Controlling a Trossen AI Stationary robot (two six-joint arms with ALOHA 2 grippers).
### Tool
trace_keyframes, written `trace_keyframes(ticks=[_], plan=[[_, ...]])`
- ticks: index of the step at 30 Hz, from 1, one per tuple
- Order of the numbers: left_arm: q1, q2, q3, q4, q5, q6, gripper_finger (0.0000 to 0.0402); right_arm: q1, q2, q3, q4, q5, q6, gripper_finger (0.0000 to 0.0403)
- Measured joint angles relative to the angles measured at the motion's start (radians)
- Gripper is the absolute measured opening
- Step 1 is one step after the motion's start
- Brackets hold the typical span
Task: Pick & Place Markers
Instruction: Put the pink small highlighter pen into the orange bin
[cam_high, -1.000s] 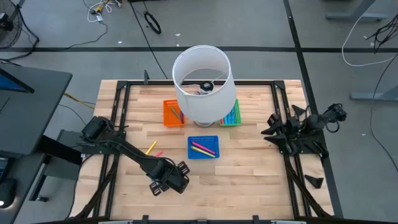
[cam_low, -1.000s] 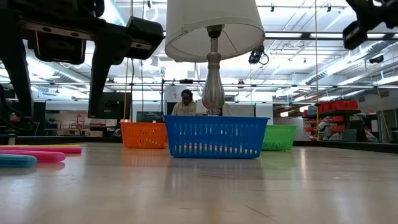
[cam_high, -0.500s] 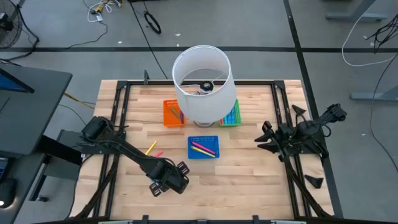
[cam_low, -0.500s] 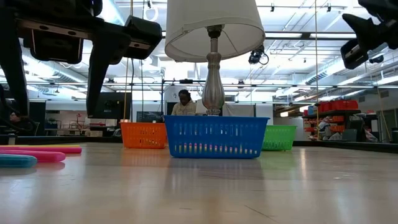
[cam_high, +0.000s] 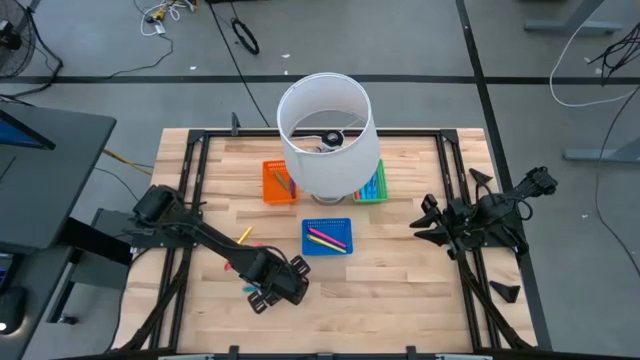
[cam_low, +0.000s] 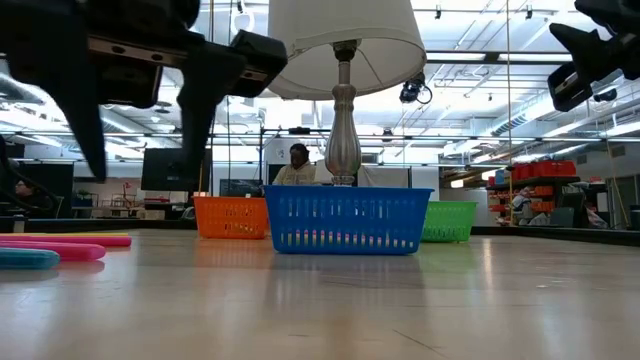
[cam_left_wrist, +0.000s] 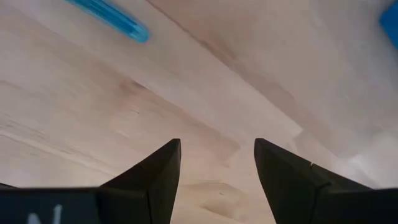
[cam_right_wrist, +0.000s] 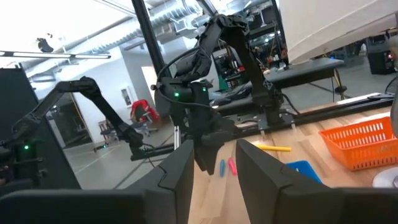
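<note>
Three loose markers lie flat on the wooden table at its left: a yellow one (cam_high: 243, 236), which also shows in the low view (cam_low: 95, 236), a pink one (cam_low: 50, 249) and a blue one (cam_low: 22, 258). The blue marker (cam_left_wrist: 109, 15) lies to the left of my left gripper (cam_left_wrist: 217, 149). That gripper is open and empty above bare wood near the front of the table (cam_high: 273, 284). A blue tray (cam_high: 327, 237) holds pink and yellow markers. My right gripper (cam_high: 430, 222) is open and empty, raised at the table's right side.
A white-shaded lamp (cam_high: 325, 135) stands at the middle back. An orange tray (cam_high: 279, 182) is to its left and a green tray (cam_high: 372, 186) to its right. Black frame rails (cam_high: 190, 170) run along the table's sides. A person (cam_low: 297, 165) is in the room behind.
My left gripper has moved a little toward the table's right and far side, staying open, and its arm now covers part of the loose markers in the high view. My right gripper came down a little and toward the table's middle, then kept still.
</note>
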Motion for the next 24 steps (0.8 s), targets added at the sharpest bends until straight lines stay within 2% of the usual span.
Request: trace_keyframes(ticks=[9,17,24], plan=[[0.059,0.0,0.0,0.004,0.001,0.013,0.0211,0.0,0.0,0.0,0.001,0.0,0.002,0.0119],[0.102,0.0,0.0,0.06,0.089,0.029,0.0211,0.0,0.001,0.0,0.001,-0.001,0.002,0.0119],[0.155,0.0,0.001,0.124,0.067,0.046,0.0211,0.0,0.001,0.0,0.001,-0.001,0.002,0.0119]])
